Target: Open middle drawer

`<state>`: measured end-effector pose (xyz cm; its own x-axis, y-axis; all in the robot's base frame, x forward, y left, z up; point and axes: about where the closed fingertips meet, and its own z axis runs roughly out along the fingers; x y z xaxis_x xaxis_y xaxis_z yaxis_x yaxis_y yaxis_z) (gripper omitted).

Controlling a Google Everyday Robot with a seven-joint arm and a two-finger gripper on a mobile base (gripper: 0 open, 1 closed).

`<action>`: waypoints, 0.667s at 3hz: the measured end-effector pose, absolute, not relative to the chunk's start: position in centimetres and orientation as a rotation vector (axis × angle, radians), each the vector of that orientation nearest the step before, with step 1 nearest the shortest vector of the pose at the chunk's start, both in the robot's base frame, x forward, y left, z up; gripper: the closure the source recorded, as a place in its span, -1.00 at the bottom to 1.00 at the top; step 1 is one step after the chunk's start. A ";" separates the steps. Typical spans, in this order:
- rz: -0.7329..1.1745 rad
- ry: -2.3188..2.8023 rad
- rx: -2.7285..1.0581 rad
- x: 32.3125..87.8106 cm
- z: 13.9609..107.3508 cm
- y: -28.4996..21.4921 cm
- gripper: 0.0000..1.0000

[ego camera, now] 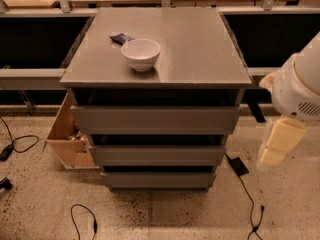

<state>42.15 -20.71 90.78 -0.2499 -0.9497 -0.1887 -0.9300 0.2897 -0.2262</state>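
My gripper hangs right of the cabinet, my arm cut off at the right edge. The inside of the middle drawer is hidden beneath the top drawer. The dark thing behind the bowl is too small to name.

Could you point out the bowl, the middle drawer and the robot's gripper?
Bowl (141,50): camera view, white inside.
Middle drawer (156,155): camera view, centre of grey front.
Gripper (271,153): camera view, cream lower end, right of cabinet (200,49).

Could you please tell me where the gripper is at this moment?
In the camera view the gripper hangs at the far right of the picture, beside the cabinet and clear of it, roughly level with the middle drawer.
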 end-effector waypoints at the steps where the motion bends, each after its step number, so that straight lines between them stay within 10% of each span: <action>1: -0.136 2.260 -1.761 41.3 84.7 -20.1 -1.00; 2: -0.112 2.272 -1.813 41.2 76.3 -19.6 -1.00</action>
